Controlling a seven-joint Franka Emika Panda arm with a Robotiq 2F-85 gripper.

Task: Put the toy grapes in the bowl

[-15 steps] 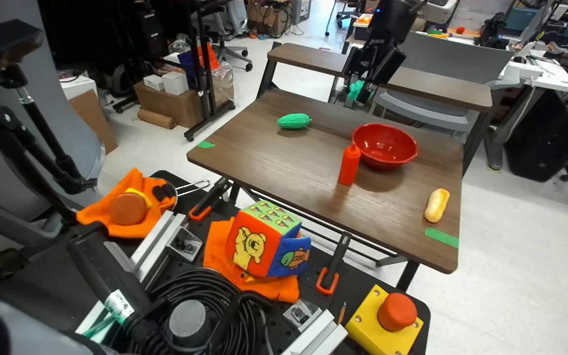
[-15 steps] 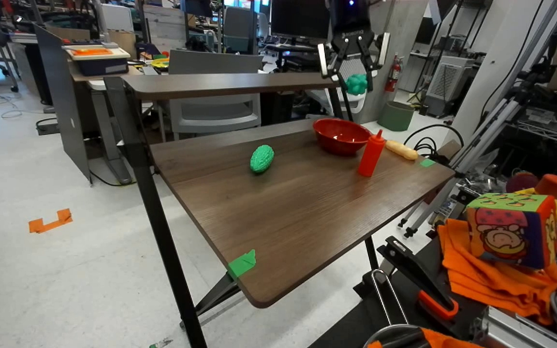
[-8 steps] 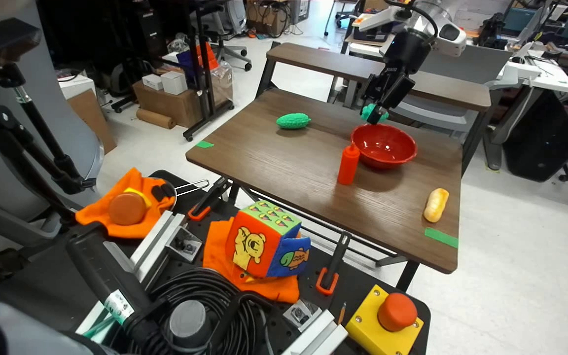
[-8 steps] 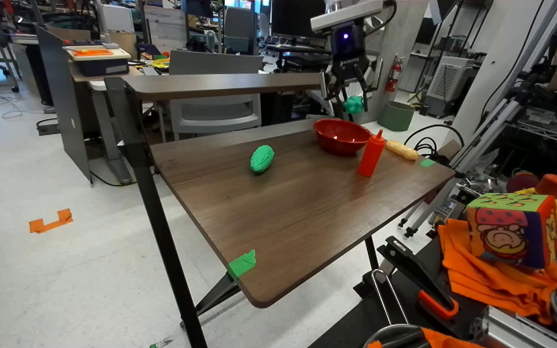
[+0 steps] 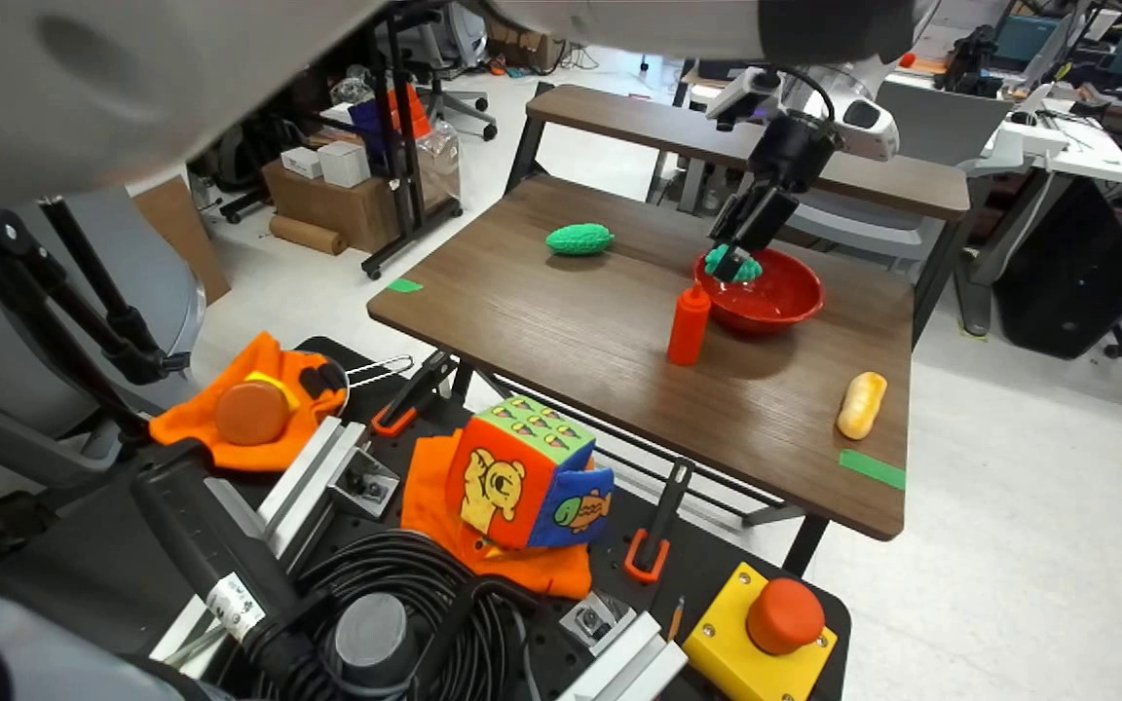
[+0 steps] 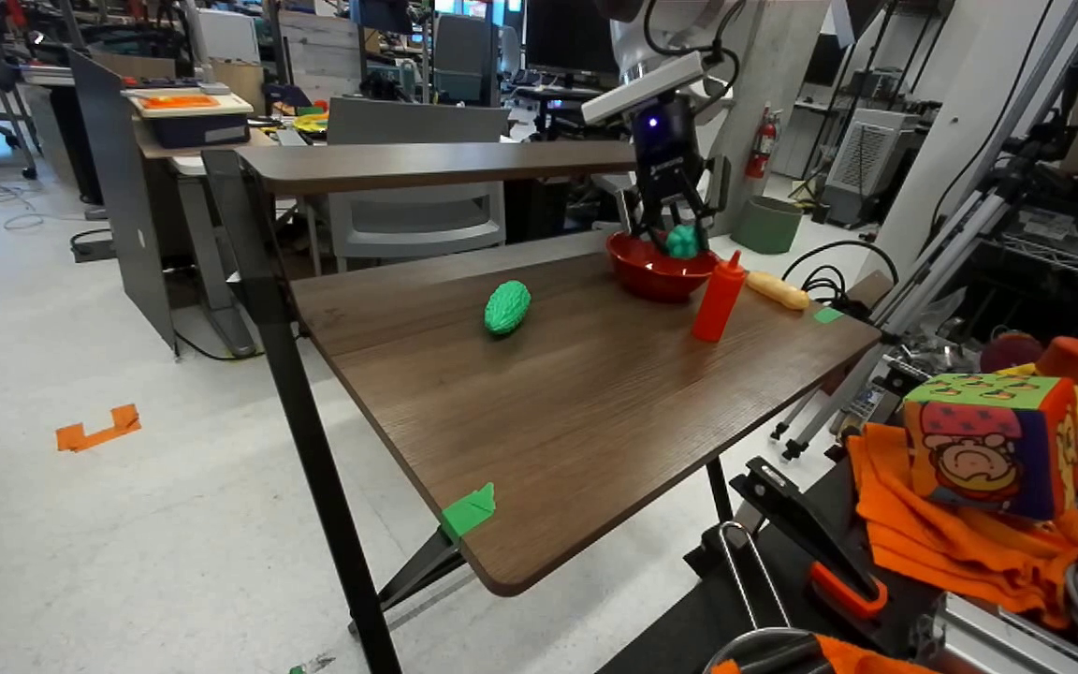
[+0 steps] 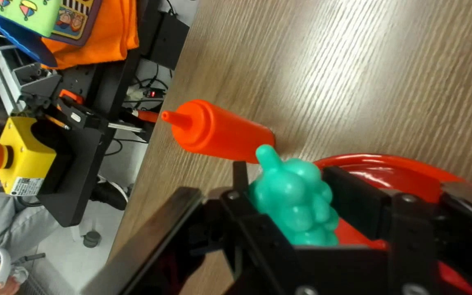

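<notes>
The toy grapes [image 7: 295, 196], a lumpy green cluster with a short stem, sit between the two fingers of my gripper [image 7: 287, 180] in the wrist view. The fingers press on them from both sides. In both exterior views the grapes [image 5: 746, 271] [image 6: 683, 241] are at the rim of the red bowl [image 5: 783, 304], over its side nearest the red bottle. Whether they are below the rim I cannot tell. The bowl [image 6: 656, 281] stands upright on the table and shows partly behind the right finger in the wrist view [image 7: 383, 168].
A red squeeze bottle [image 5: 688, 329] stands upright close to the bowl, also in the wrist view [image 7: 223, 131]. A green textured oval toy [image 5: 579, 239] lies toward the table's far end. A yellow bread-like toy [image 5: 861, 405] lies near the table's edge. A raised shelf [image 6: 436, 164] runs along the table's back.
My gripper has moved down with the grapes in it, from above and behind the bowl to the bowl's rim. The bowl, bottle and other toys have not moved.
</notes>
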